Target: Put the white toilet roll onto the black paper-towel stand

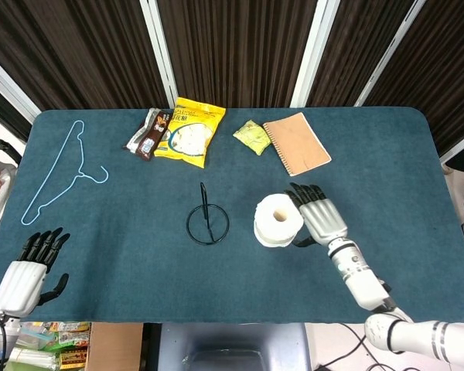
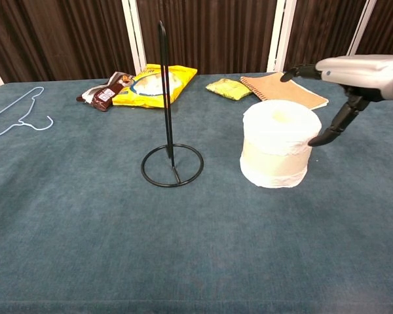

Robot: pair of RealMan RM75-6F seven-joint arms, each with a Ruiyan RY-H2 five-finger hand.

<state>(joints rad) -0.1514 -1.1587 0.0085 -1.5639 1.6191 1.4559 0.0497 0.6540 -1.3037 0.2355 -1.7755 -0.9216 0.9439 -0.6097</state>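
Right hand (image 1: 319, 217) beside toilet roll (image 1: 278, 220) — fingers spread; stand (image 1: 207, 220) apart.

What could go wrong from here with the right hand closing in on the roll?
1. The right hand is open beside the white toilet roll and has no grip on it; a sideways nudge could push it toward the black paper-towel stand.
2. The stand's rod is thin and tall on a light ring base, so a misaligned roll core could tip it.
3. The notebook and green packet lie just behind the roll, so a low lift path could brush them.
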